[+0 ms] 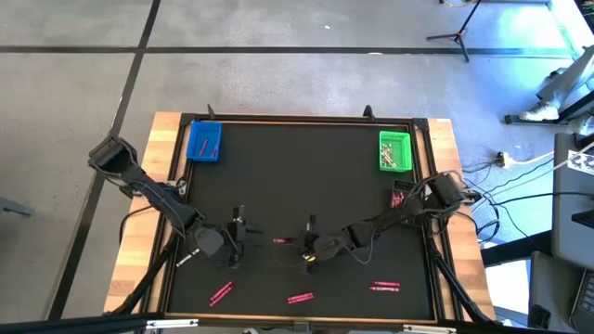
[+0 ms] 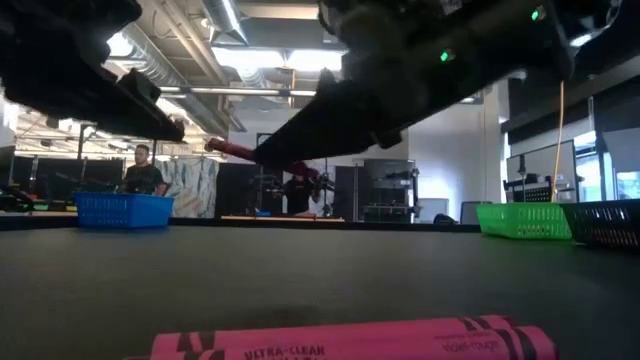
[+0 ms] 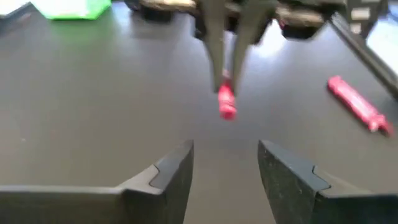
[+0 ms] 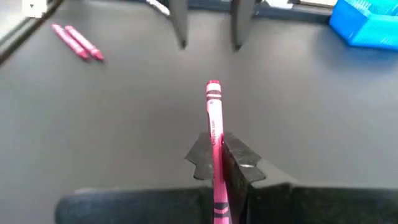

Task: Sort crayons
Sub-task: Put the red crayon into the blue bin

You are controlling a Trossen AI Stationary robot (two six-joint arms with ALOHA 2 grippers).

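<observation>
Pink crayon point(image 4: 214, 134) sits clamped in our right gripper point(image 4: 216, 155), left gripper point(image 3: 225, 171) spread wide nearby, so next we'd probably pass it to the left one.

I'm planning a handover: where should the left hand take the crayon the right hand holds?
Grip the free banded end of the crayon, sticking out beyond the right hand. It points toward the open left hand, so come straight on, a finger either side.

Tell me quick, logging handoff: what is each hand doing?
Left hand: open, empty.
Right hand: shut on a thin pink-red wax crayon.
</observation>
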